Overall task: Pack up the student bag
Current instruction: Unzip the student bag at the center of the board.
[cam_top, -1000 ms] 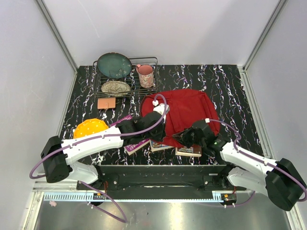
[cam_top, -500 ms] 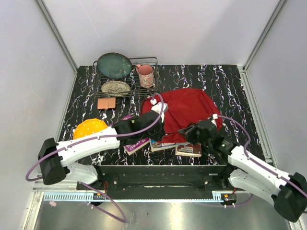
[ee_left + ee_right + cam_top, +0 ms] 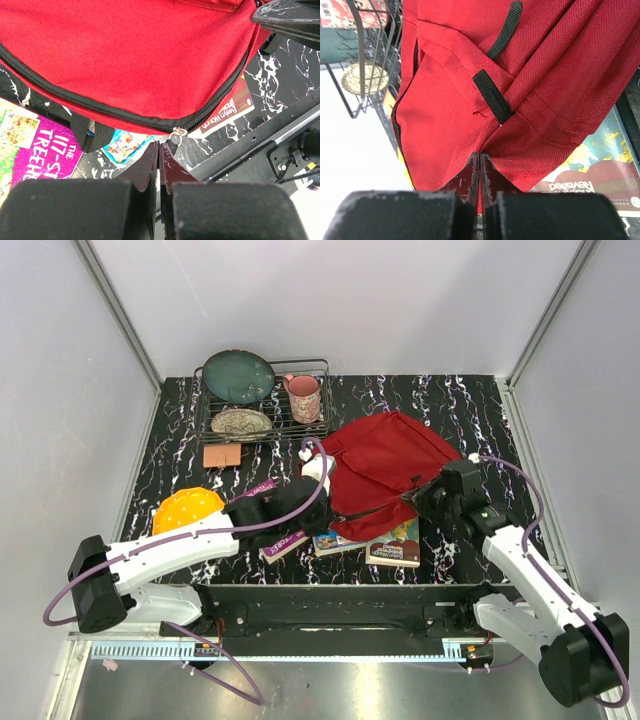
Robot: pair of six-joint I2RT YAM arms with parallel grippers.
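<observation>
The student bag [image 3: 385, 465] is a dark-red backpack lying right of the table's centre, with its near edge lifted. My right gripper [image 3: 420, 498] is at the bag's near right corner; the right wrist view shows it [image 3: 480, 156] shut on a fold of the red fabric [image 3: 470, 100]. My left gripper [image 3: 325, 510] is at the bag's near left edge. In the left wrist view it [image 3: 160, 146] is shut, its tips on the black tab of the zip pull [image 3: 177, 132] below the bag [image 3: 130, 60]. Under the bag lie a purple book [image 3: 285, 540], a colourful book [image 3: 335, 543] and a red book [image 3: 395, 552].
At the back left, a wire dish rack [image 3: 262, 405] holds a teal plate [image 3: 238, 375], a patterned plate [image 3: 240, 422] and a pink mug [image 3: 303, 397]. A tan sponge [image 3: 222, 455] and an orange plate [image 3: 187, 508] lie on the left. A black rail runs along the table's near edge.
My right gripper closed on the bag's fabric and drew it right and back, lifting the near edge and uncovering more of the books. My left gripper shifted slightly left.
</observation>
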